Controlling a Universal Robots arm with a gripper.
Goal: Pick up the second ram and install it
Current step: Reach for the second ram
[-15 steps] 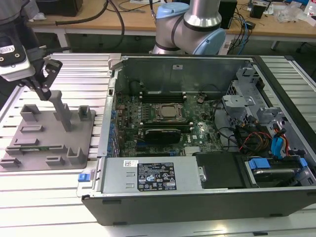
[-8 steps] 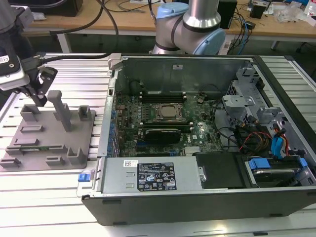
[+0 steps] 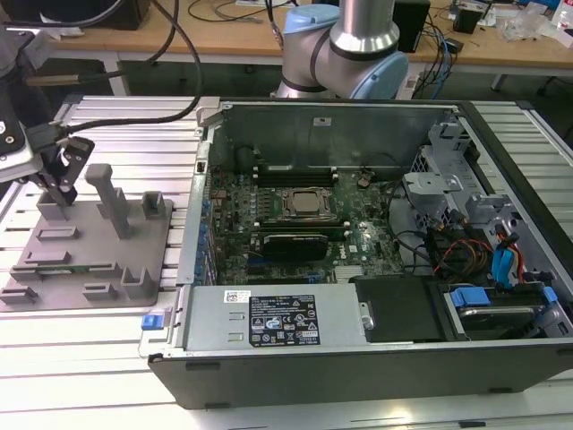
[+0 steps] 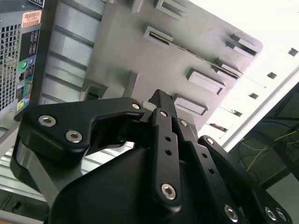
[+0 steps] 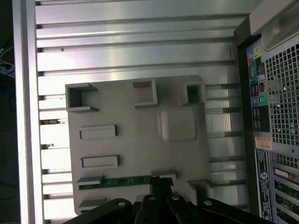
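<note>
Black jointed fingers (image 5: 158, 185) clenched, empty; thin flat green second ram (image 5: 117, 182) below, slotted in grey fixture (image 5: 140, 149).

Silver arm (image 3: 367, 22), pale-blue joint caps (image 3: 387, 76), black gripper (image 4: 156, 100) (silver screws (image 4: 168, 191))

We see the second ram (image 5: 117, 182) in the first wrist view as a long, thin green circuit-board stick with small dark marks along it. It sits seated lengthwise in a narrow slot of the gray holder plate (image 5: 140, 144), running along one edge of that plate. In the exterior view the ram (image 3: 70, 268) lies low and level in the plate's long slot.
</note>
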